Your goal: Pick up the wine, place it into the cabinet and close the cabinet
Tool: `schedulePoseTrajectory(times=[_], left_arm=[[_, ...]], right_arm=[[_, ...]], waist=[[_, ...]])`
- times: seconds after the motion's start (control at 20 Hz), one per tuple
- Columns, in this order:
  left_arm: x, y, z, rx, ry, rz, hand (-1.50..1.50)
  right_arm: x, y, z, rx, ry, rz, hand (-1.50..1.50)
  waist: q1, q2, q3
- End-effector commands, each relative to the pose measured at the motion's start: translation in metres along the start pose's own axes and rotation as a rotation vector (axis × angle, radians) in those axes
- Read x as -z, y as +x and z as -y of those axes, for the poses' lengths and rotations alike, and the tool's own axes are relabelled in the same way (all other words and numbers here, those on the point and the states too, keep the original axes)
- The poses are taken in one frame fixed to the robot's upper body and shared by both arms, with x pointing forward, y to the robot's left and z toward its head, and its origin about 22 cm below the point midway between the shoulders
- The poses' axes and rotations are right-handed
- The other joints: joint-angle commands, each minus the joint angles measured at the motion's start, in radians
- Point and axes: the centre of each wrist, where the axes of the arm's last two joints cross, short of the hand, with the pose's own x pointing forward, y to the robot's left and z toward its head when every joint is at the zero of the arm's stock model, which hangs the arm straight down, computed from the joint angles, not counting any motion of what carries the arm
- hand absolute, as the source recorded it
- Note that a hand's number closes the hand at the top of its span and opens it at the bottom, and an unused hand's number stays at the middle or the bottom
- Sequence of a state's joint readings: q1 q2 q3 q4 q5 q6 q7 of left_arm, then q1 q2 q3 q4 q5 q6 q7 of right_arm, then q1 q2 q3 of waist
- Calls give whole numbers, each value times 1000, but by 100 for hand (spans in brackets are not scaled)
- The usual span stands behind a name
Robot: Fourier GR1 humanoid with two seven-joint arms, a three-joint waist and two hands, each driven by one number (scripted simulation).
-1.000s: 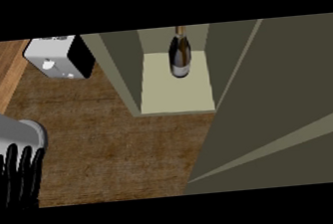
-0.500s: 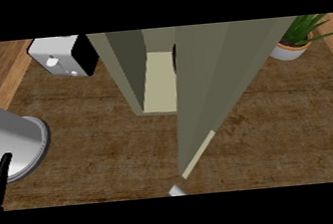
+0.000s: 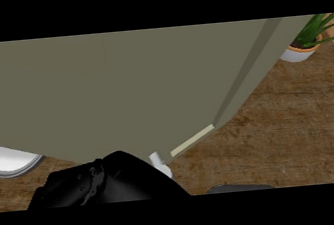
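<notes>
The cabinet door [image 3: 123, 88] fills most of my view, only partly closed. If I push off-centre it could stop short, leaving the cabinet ajar. The wine is hidden, presumably inside. One black hand [image 3: 109, 182] shows low down; which hand, and whether its fingers curl, I cannot tell

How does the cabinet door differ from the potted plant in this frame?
The cabinet door fills most of the view; the potted plant sits small in the upper right corner. The door is a flat, plain olive-grey; the plant has green leaves above a white pot. Both show against the brown counter.
</notes>
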State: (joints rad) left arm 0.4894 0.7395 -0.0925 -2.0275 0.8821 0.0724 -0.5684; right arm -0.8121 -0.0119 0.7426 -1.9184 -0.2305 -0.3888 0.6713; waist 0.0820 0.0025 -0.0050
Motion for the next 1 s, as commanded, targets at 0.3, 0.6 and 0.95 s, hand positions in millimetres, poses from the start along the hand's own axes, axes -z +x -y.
schedulePoseTrajectory(times=[0.3, 0.6, 0.95], left_arm=[[16, 25, -25, 2, -25, 20, -150], [26, 27, -24, -10, -34, 41, -150], [25, 34, -39, 9, -5, 40, -150]], right_arm=[[107, 32, 41, -10, -15, -43, 150], [121, 9, 53, 125, 349, -262, 150], [155, -7, 98, 156, 141, -189, 150]], waist=[[9, 10, 2], [18, 23, 3], [-14, 12, 3]])
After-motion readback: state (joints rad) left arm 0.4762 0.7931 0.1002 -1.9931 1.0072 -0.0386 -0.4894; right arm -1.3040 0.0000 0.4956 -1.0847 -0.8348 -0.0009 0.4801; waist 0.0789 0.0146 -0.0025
